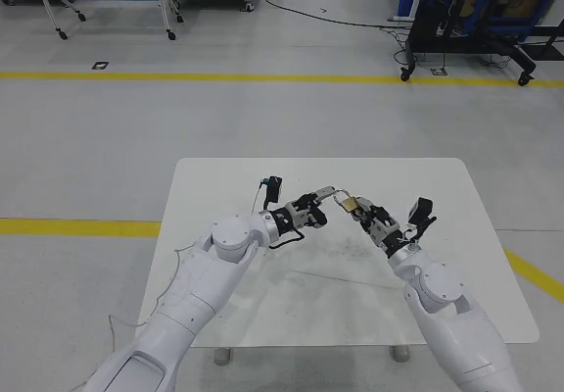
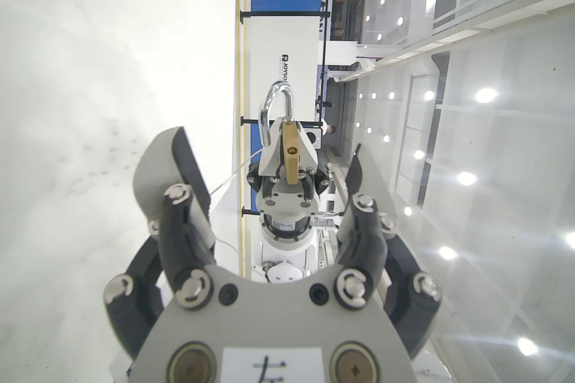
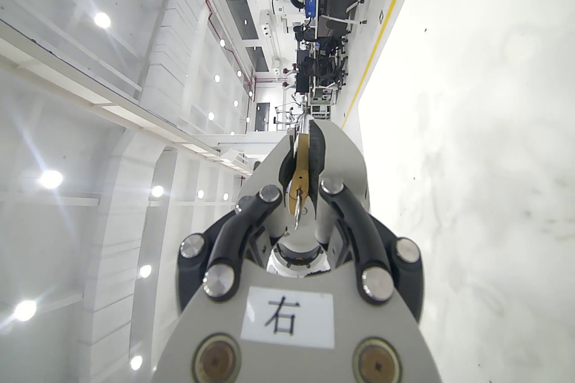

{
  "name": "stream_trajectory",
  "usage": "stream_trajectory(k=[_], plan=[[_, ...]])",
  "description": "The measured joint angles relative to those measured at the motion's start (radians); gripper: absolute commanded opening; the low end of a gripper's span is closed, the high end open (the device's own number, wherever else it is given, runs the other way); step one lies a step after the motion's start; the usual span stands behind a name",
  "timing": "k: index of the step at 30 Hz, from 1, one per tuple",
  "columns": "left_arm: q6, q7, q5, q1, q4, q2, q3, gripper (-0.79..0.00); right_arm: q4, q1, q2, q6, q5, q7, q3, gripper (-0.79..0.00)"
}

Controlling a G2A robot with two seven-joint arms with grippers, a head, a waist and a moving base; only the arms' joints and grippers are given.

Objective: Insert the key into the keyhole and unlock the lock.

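Brass padlock (image 2: 292, 156): clamped in right pincer (image 1: 359, 208), shackle (image 2: 276, 102) pointing left toward wide, empty left pincer (image 1: 317, 208); key (image 3: 297, 216) at its right end

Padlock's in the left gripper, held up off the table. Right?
Not quite. The padlock is in the right gripper, which is shut on it, as the right wrist view shows. The left gripper is open and empty. It is held up off the table.
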Motion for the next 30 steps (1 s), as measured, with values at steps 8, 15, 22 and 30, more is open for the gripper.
stream_trajectory(k=[8, 15, 22, 30], plan=[[-0.01, 0.007, -0.005, 0.002, -0.004, 0.002, -0.015, 0.0, 0.023, 0.008, 0.027, 0.267, -0.198, 0.111, 0.04, -0.785], [-0.01, 0.002, -0.003, 0.006, -0.009, 0.003, -0.02, 0.0, 0.026, 0.011, 0.033, 0.34, -0.259, 0.168, 0.026, -0.394], [-0.008, 0.011, 0.01, 0.008, -0.011, 0.003, -0.018, 0.0, 0.004, 0.0, 0.037, 0.366, -0.292, 0.204, 0.025, 0.0], [-0.01, 0.017, 0.018, 0.013, -0.018, 0.004, -0.02, 0.0, -0.088, -0.093, 0.051, 0.302, -0.245, 0.235, 0.124, 0.0]])
